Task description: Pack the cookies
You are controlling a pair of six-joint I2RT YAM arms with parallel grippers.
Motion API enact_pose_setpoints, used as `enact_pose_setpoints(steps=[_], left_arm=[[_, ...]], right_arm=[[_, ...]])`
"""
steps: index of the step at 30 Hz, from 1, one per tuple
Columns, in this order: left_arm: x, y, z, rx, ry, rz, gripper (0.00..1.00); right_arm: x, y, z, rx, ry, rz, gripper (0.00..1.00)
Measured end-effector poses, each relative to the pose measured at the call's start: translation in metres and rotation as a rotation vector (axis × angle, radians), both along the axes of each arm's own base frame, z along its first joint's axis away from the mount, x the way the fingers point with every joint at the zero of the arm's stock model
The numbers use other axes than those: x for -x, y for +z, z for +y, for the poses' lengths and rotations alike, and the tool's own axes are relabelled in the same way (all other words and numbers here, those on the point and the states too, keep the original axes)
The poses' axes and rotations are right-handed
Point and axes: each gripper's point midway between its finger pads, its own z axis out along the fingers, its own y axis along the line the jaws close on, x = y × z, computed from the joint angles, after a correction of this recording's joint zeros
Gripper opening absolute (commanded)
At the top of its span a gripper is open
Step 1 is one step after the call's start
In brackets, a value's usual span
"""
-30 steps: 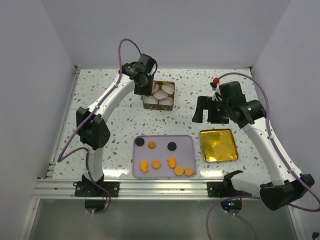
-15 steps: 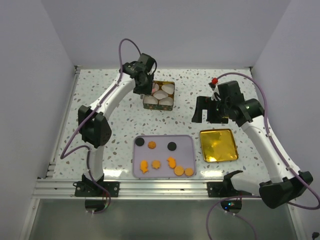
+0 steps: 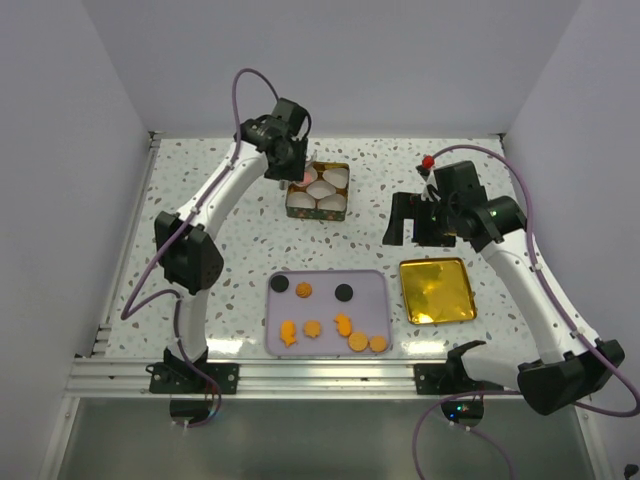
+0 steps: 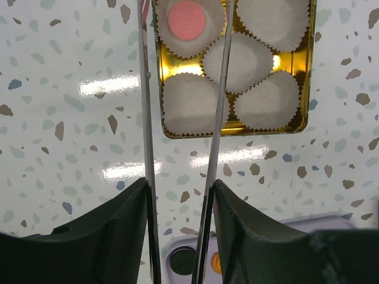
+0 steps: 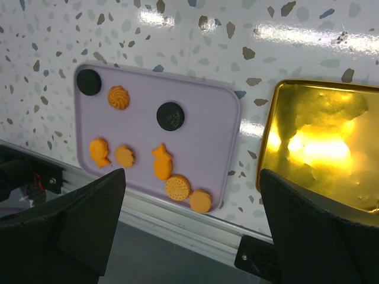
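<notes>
Found the left gripper (image 4: pixel 184 9) held above the gold tin (image 4: pixel 308 71) at the far side of the table (image 3: pixel 200 180), its thin fingers (image 4: pixel 218 118) parted and gripping nothing. Saw between them, lower down, the pink cookie (image 4: pixel 186 19) lying flat in a white paper cup (image 4: pixel 172 44) at the tin's far-left corner, with four more paper cups (image 4: pixel 266 100) packed beside it in the left wrist view. Noted the right gripper (image 5: pixel 192 171) hanging over the table between the lilac tray (image 5: pixel 219 118) and the gold lid (image 5: pixel 320 148), jaws spread wide, nothing between them. Counted the other cookies on the tray near the arm bases: two black rounds (image 5: pixel 170 116), an orange swirl (image 5: pixel 118 97), three orange shaped pieces (image 5: pixel 161 161) in a row, and two orange rounds (image 5: pixel 177 187) toward the near-right corner. Placed the lid just right of the tray, apart from it, shiny face up.
</notes>
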Motion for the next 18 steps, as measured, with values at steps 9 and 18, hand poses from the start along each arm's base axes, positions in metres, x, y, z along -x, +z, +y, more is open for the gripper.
enact_pose_setpoints(steps=[9, 18], left_arm=[[-0.002, 0.009, 0.001, 0.007, 0.004, -0.016, 0.49], [0.039, 0.028, 0.001, 0.036, -0.043, -0.011, 0.46]], right_arm=[[0.002, 0.001, 0.003, -0.013, 0.010, 0.005, 0.99], [0.002, 0.001, 0.002, -0.014, 0.010, 0.002, 0.99]])
